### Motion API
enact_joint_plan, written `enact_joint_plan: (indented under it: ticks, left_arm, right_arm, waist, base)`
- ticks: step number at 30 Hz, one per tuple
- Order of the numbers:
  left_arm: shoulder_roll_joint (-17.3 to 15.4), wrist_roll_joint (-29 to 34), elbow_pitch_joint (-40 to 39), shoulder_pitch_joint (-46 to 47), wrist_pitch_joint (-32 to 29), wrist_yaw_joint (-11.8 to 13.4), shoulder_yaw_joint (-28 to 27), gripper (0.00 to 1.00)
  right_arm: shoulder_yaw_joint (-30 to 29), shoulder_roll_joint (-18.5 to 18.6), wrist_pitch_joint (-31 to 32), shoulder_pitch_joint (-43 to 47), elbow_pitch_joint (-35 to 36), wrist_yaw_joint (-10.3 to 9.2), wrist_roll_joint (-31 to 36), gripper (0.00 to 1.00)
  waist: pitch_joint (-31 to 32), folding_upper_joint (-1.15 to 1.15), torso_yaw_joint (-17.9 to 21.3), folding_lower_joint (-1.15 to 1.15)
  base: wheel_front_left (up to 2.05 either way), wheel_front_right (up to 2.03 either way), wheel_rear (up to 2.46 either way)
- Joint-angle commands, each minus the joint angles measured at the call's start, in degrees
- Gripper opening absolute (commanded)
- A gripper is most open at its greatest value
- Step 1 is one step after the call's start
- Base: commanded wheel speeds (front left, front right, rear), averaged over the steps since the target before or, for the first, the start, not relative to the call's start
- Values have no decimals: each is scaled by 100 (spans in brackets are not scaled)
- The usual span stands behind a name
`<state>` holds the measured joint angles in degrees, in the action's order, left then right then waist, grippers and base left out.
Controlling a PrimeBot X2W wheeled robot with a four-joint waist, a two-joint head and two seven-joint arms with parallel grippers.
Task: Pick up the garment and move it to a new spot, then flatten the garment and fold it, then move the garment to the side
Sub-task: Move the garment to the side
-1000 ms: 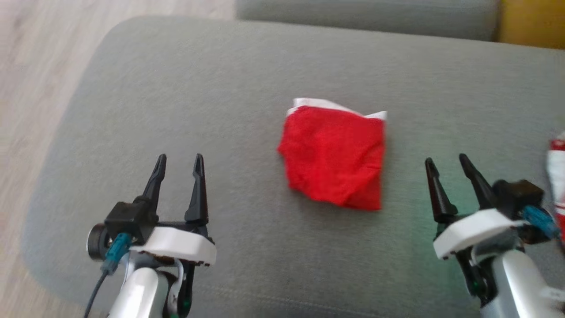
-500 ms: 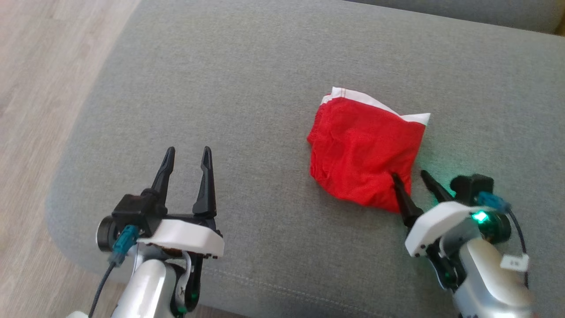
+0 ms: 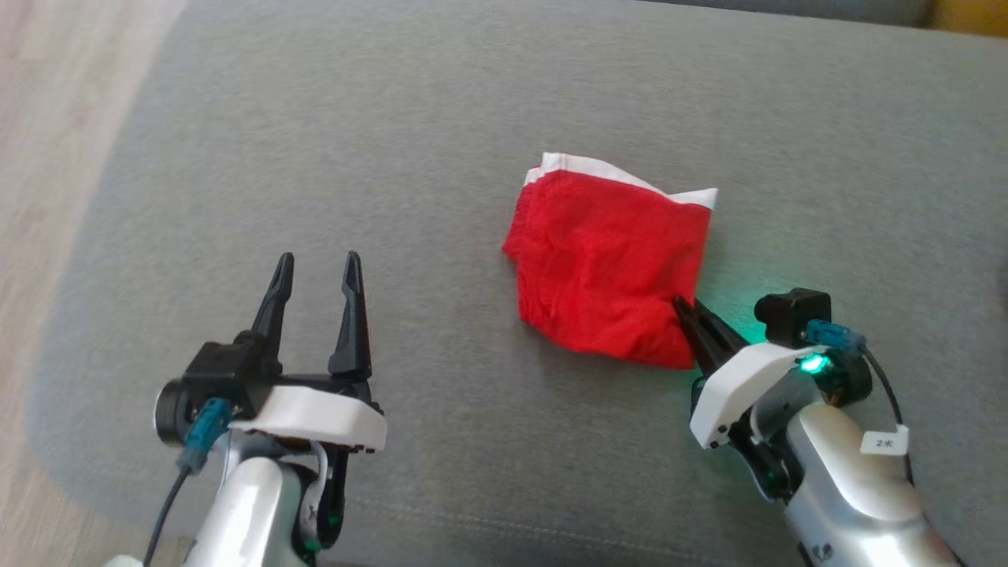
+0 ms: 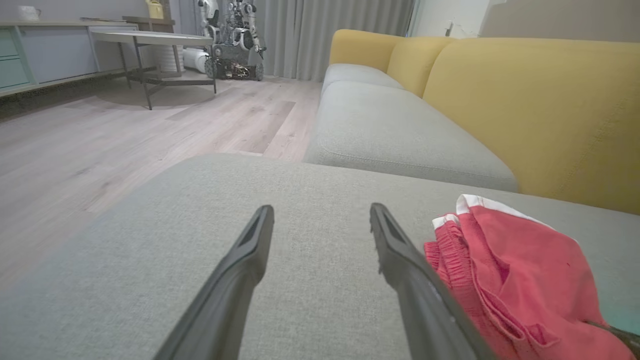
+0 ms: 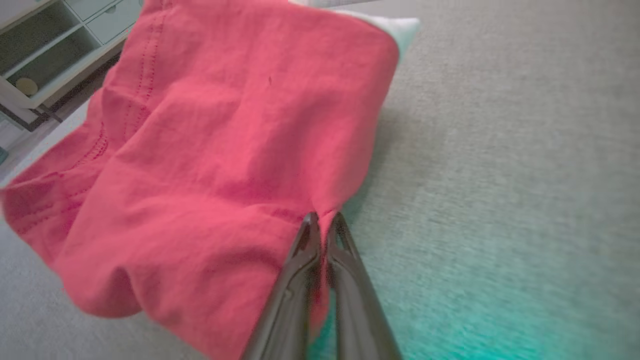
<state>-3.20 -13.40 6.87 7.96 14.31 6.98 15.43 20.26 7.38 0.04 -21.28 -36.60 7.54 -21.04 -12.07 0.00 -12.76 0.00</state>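
Head view, garment (image 3: 606, 268), white edge (image 3: 624, 175) pointing away

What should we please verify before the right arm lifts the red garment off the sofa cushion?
1. Right gripper shut on the red garment at its near corner: ok.
2. Enough cloth pinched to hold: cannot tell.
3. Left gripper open, apart from the garment: ok.
4. Nothing else resting on the garment: ok.
5. Bare sofa cushion left of the garment for a new spot: ok.
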Motion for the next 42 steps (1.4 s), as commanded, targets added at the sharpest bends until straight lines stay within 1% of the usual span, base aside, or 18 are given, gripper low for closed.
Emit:
enact_joint_plan:
  ticks: [1, 2, 5, 8, 12, 15, 21, 27, 35, 37, 42]
  left_arm:
    - [-49, 58, -240, 221, 68, -33, -261, 100]
    - [-49, 58, -240, 221, 68, -33, -261, 100]
    - [-64, 96, -286, 192, 68, -26, -311, 100]
    - [-83, 124, -329, 171, 68, -22, -346, 100]
    - [-109, 166, -362, 230, 68, -53, -336, 100]
    - [-116, 181, -383, 306, 69, -63, -338, 100]
    - [-137, 233, -418, 445, 69, -79, -337, 100]
    - [-133, 265, -425, 559, 69, -107, -305, 100]
    - [-131, 324, -440, 729, 69, -151, -271, 100]
    - [-135, 340, -446, 765, 69, -156, -275, 100]
    - [-142, 376, -432, 848, 69, -180, -265, 100]
  right_arm:
    - [150, 141, -71, -30, 236, -5, 65, 0]
    - [150, 141, -71, -30, 236, -5, 65, 0]
    - [218, 349, -118, 33, 460, -5, 167, 0]
    - [166, 602, -94, 114, 679, -5, 255, 0]
    - [-11, 1014, 31, 211, 1014, -5, 393, 0]
    - [-204, 1369, 166, 247, 1274, -5, 455, 0]
    - [-987, 2141, 376, 207, 1594, -5, 457, 0]
    - [-1936, 2622, 412, -57, 1410, -5, 447, 0]
    - [-2885, 2768, 306, -232, 891, -5, 382, 0]
    - [-3042, 2790, 263, -231, 829, -5, 432, 0]
    - [-3312, 2677, 195, -241, 690, -5, 439, 0]
  waist:
    - [-9, 0, 327, 0]
    - [-9, 0, 327, 0]
    - [-20, 0, 676, 0]
    - [-44, 0, 1008, 0]
    - [-121, 0, 1342, 0]
    - [-200, 0, 1516, 0]
    - [-401, 0, 1656, 0]
    - [-622, 0, 1664, 0]
    - [-984, 0, 1648, 0]
    - [-1059, 0, 1655, 0]
    - [-1168, 0, 1692, 0]
  base:
    - [0, 0, 0]
    - [0, 0, 0]
    - [0, 0, 0]
    - [0, 0, 0]
    - [0, 0, 0]
    - [0, 0, 0]
    - [0, 0, 0]
    - [0, 0, 0]
    - [0, 0, 0]
    - [0, 0, 0]
    - [0, 0, 0]
